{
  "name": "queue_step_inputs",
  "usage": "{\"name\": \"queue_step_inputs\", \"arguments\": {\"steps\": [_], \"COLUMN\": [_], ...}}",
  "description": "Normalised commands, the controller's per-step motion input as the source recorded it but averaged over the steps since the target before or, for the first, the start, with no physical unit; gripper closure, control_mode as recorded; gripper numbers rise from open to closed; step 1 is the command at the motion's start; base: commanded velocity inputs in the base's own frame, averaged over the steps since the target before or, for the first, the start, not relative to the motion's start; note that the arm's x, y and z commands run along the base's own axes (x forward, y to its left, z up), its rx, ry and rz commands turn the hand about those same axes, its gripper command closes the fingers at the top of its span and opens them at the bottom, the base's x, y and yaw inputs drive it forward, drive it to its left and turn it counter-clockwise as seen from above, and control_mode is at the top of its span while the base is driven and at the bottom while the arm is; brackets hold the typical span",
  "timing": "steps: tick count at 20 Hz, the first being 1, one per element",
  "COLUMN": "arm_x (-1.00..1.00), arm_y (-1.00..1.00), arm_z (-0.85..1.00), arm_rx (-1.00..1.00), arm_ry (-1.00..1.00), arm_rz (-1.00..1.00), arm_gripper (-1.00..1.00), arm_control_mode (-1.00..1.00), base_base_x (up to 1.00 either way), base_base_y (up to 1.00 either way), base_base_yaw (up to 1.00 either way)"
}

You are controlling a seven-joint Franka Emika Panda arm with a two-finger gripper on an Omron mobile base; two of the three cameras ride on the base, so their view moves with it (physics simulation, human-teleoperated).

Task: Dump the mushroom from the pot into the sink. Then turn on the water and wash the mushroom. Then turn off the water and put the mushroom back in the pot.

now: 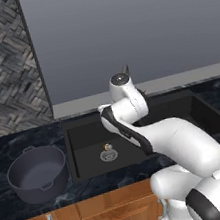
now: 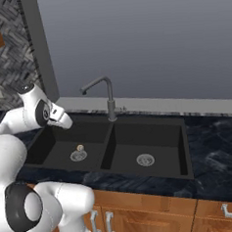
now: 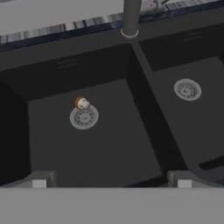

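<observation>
Arm (image 1: 176, 144) of mine rises from the lower right of the left base view, bends over the counter edge and reaches up toward the middle of the frame, above the sink (image 1: 85, 174). In the right base view it climbs the left edge, its upper joint at the upper left over the sink's left end.

My gripper (image 3: 111, 183) looks down into the sink; my two fingertips (image 3: 39, 180) stand far apart at the bottom of the hand view, released, with nothing between them.

One mushroom (image 3: 81, 103) lies on the floor of the left basin, left of center in the hand view, touching the upper rim of that basin's drain (image 3: 84, 117). In the left base view it sits at the center of the frame; in the right base view, left of center.

Two basins, each with one round drain; the second drain (image 3: 187, 89) is at the right of the hand view.

One pot (image 1: 37, 174) stands upright on the counter (image 1: 16, 143) at the lower left of the left base view, just beside the sink.

One faucet (image 2: 107, 96) stands behind the divider between the basins, center-left in the right base view.
</observation>
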Motion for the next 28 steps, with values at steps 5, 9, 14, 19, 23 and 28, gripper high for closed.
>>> {"name": "queue_step_inputs", "arguments": {"steps": [5,9,14,19,23,28], "arm_x": [0.14,0.2,0.23,0.26,0.28,0.31], "arm_y": [0.07,0.02,0.0,0.0,0.03,0.02], "arm_z": [-0.28,-0.28,-0.28,-0.29,-0.28,-0.3], "arm_rx": [0.0,0.0,0.0,0.0,-0.01,-0.02], "arm_ry": [0.0,0.0,0.01,0.04,0.04,0.04], "arm_rz": [0.08,0.08,0.07,0.07,0.06,0.05], "arm_gripper": [-1.0,-1.0,-1.0,-1.0,-1.0,-1.0], "arm_control_mode": [-1.0,-1.0,-1.0,-1.0,-1.0,-1.0], "base_base_x": [0.0,0.0,0.0,0.0,0.0,0.0], "base_base_y": [0.0,0.0,0.0,0.0,0.0,0.0], "base_base_yaw": [0.0,0.0,0.0,0.0,0.0,0.0]}}
